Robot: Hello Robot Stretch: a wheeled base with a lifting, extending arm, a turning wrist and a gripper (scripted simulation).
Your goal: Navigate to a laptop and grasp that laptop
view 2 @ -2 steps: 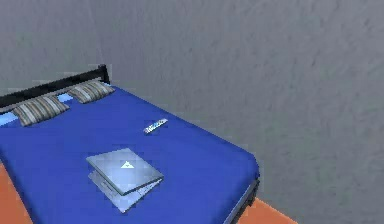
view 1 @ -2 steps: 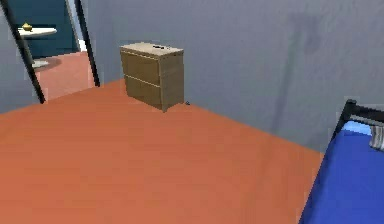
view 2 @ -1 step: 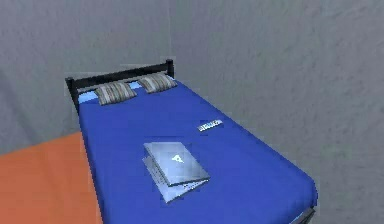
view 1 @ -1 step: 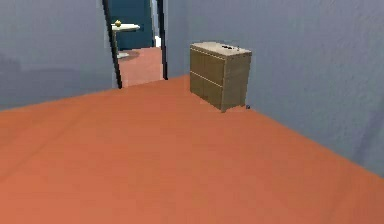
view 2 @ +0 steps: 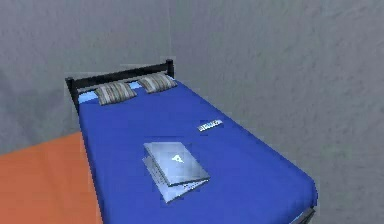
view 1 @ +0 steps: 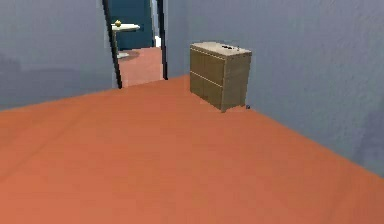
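We find the laptop (view 2: 176, 167) lying on the blue bed (view 2: 250, 150), around the middle of its width and well apart from the pillows (view 2: 135, 90) at the far end. We judge that this placement suits a reach from the orange floor. We cannot tell the gripper's state.

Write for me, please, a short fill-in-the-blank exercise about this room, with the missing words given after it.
1. The laptop lies on a bed whose cover is ____.
2. At the head of the bed lie ____ striped pillows.
3. In the forward view, the cabinet stands to the ____ of the doorway.
Missing words: blue; two; right.
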